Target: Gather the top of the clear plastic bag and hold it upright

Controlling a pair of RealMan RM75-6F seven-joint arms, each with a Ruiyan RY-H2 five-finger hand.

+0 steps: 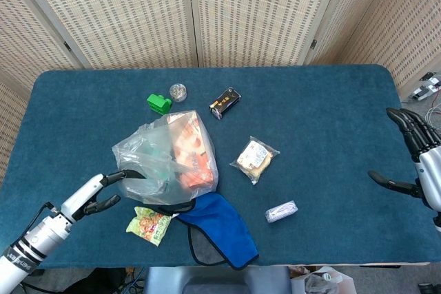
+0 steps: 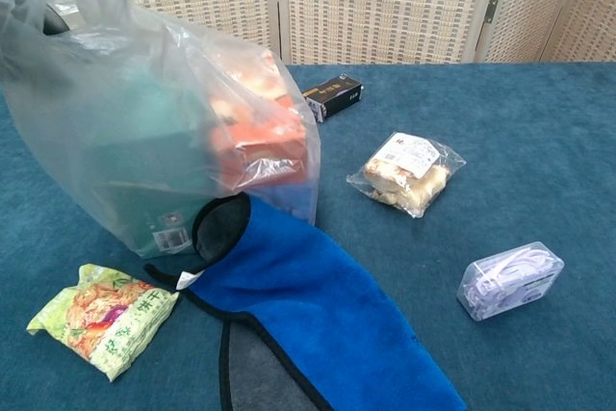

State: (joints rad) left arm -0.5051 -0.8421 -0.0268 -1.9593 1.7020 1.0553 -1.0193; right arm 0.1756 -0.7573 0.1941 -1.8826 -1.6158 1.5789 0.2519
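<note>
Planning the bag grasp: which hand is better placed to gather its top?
Left. The left hand is already at the clear plastic bag's open edge, fingers apart. The right hand hangs open at the right table edge.

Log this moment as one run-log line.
phase: reaching bag | left robot hand: at edge of clear plastic bag, grip unclear | right robot hand: open, far right, clear of table items | bag top: ungathered

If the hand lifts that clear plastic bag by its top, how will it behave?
The clear plastic bag is thin and crumpled, so it will probably stay floppy and stretch upward. The boxes inside look bulky and would likely slide down and sag. The blue cloth touching its base may drag along.
</note>
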